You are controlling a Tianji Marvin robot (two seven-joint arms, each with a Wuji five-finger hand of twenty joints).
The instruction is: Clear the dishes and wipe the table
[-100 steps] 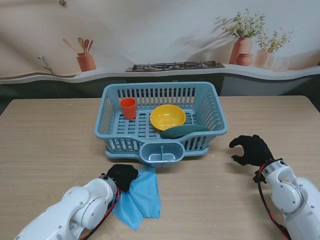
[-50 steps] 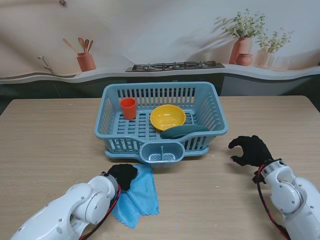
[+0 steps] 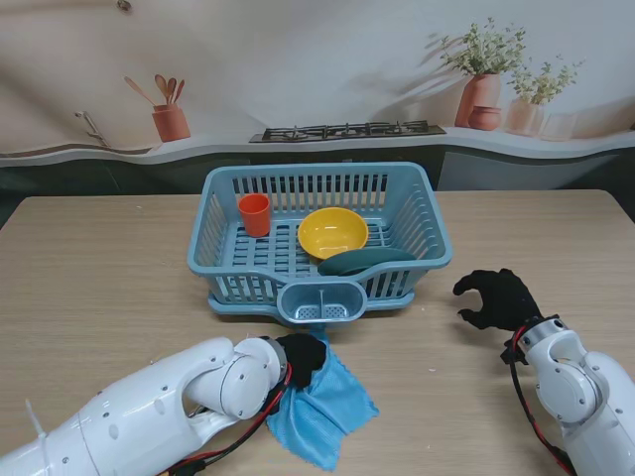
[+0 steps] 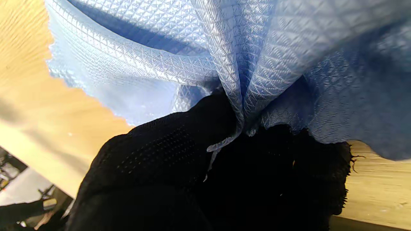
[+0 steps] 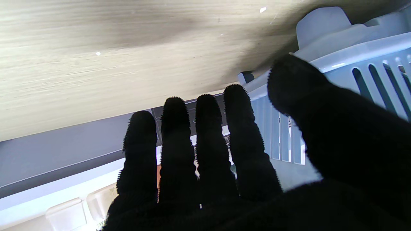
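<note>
Left hand (image 3: 301, 359) clamps the blue cloth (image 3: 322, 409) on the table (image 3: 99, 268), just in front of the dish rack (image 3: 319, 233). Only the left wrist view shows folds bunched between black fingers (image 4: 167, 150). Right hand (image 3: 499, 297) is spread, empty, right of the rack.

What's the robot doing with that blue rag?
The robot's left hand grips a crumpled light-blue cloth on the wooden table, just in front of the blue plastic dish basket. The dishes are in the basket: an orange cup, a yellow bowl and a dark green plate. The right hand hovers open to the basket's right, holding nothing. It looks like wiping time.
</note>
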